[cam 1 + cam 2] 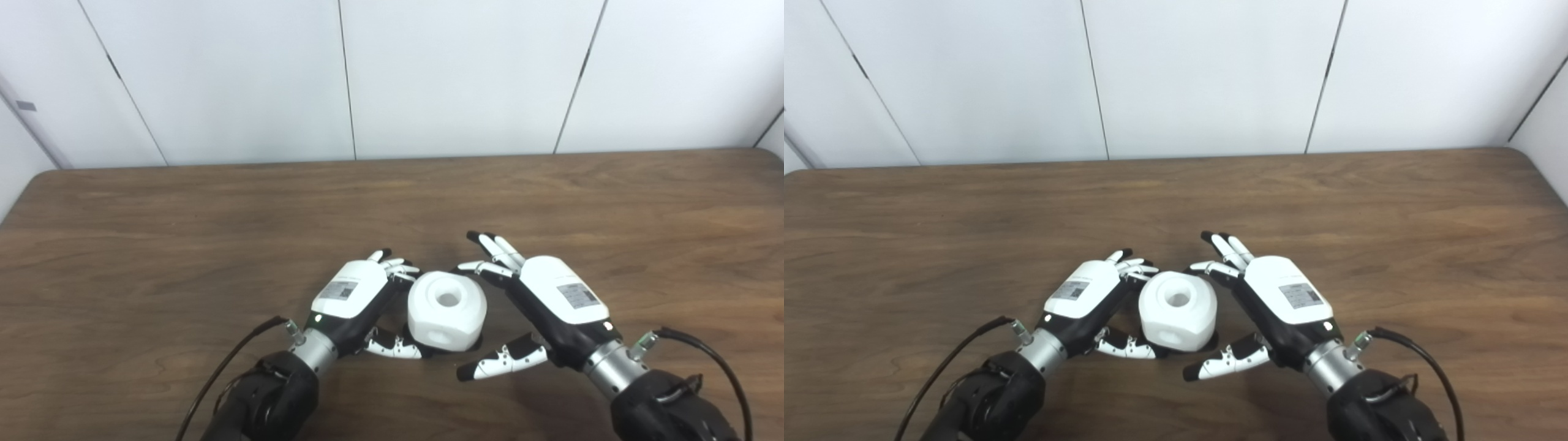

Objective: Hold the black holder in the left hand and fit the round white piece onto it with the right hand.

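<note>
The round white piece (pixel 447 312), faceted with a hole in its top and another in its front, sits on the black holder in my left hand, between my two hands. Only a thin dark sliver of the black holder (pixel 475 345) shows under its right side; the rest is hidden. My left hand (pixel 361 300) wraps it from the left, fingers curled behind the top edge and thumb (pixel 1124 348) lying against the base in front. My right hand (pixel 542 300) stands just right of the piece, open, with fingers spread behind it and thumb out in front, not touching it.
The brown wooden table (pixel 184 233) stretches wide around the hands, its far edge against a white panelled wall (pixel 465 73). Black cables (pixel 704 349) loop off both wrists near the front edge.
</note>
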Controlling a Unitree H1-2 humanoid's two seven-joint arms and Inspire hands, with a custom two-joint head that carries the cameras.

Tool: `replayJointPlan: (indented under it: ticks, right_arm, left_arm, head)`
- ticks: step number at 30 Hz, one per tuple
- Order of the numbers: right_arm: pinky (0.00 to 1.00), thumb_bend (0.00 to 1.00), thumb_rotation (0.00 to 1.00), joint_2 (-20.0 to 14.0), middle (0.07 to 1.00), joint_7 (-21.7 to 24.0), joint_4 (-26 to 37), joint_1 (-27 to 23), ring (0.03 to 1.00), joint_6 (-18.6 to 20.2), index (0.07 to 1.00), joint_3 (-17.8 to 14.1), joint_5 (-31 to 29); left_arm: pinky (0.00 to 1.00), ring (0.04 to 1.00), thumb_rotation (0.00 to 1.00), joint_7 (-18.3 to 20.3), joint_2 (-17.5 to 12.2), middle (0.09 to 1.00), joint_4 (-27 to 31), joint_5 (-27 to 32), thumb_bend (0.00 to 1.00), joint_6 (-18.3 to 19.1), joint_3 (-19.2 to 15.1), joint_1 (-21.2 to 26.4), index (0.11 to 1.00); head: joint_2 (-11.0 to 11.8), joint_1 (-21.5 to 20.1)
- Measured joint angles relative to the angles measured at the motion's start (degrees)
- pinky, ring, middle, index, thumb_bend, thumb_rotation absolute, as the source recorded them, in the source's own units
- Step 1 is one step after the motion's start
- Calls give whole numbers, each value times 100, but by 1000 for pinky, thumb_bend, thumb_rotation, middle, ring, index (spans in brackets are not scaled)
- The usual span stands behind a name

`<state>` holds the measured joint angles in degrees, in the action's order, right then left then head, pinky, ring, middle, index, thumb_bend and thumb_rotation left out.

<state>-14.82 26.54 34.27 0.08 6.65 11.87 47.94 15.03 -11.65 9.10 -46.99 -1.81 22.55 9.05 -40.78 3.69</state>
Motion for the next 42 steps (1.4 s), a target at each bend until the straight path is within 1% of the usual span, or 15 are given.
replayJointPlan:
  ticks: [2, 7, 10, 11, 14, 17, 19, 24, 35, 42]
  right_arm:
    - [939, 924, 467, -1, 1000, 0, 3, 26, 1000, -10, 771, -36, -34]
    - [904, 927, 458, -11, 996, -56, 3, 61, 1000, -43, 762, -133, -115]
    - [909, 929, 459, -12, 993, -119, 3, 61, 1000, -54, 762, -166, -158]
    - [898, 931, 461, -12, 988, -142, 3, 61, 1000, -62, 760, -168, -161]
    - [884, 931, 467, -14, 980, -244, 2, 60, 1000, -174, 761, -172, -170]
    - [901, 933, 473, -15, 980, -359, 0, 60, 1000, -266, 765, -183, -211]
    - [924, 931, 475, -16, 982, -395, -3, 60, 1000, -269, 770, -198, -243]
    - [943, 934, 482, -16, 982, -462, -55, 60, 1000, -286, 775, -201, -282]
    - [924, 942, 490, -15, 981, -594, -109, 60, 1000, -394, 785, -200, -288]
    - [923, 943, 474, -15, 978, -611, -124, 60, 1000, -395, 783, -200, -292]
  left_arm:
    - [1000, 895, 51, -7, -1, 818, -2, 5, 517, -3, 1, 2, 480]
    - [1000, 897, 51, -74, -4, 820, -16, 4, 517, -10, 3, 1, 480]
    - [1000, 895, 51, -78, -6, 818, -16, 4, 517, -10, 3, 1, 480]
    - [1000, 896, 51, -80, -6, 818, -17, 4, 517, -10, 3, 1, 480]
    - [1000, 896, 51, -92, -5, 818, -27, 2, 517, -9, 4, 2, 480]
    - [1000, 895, 51, -113, -5, 817, -42, 2, 517, -10, 6, 6, 481]
    - [1000, 895, 51, -124, -6, 818, -53, 3, 517, -11, 6, 12, 481]
    - [1000, 893, 50, -144, -7, 817, -80, 5, 517, -13, 5, 26, 481]
    - [1000, 898, 51, -165, -15, 821, -128, 7, 517, -61, 4, 47, 481]
    - [1000, 899, 51, -167, -16, 821, -138, 10, 517, -86, -4, 48, 481]
  head:
    - [0, 0]
    - [9, 0]
    - [9, 0]
    - [35, 9]
    - [44, 9]
    - [62, 0]
    - [88, -17]
    - [106, -26]
    - [176, -53]
    - [185, -70]
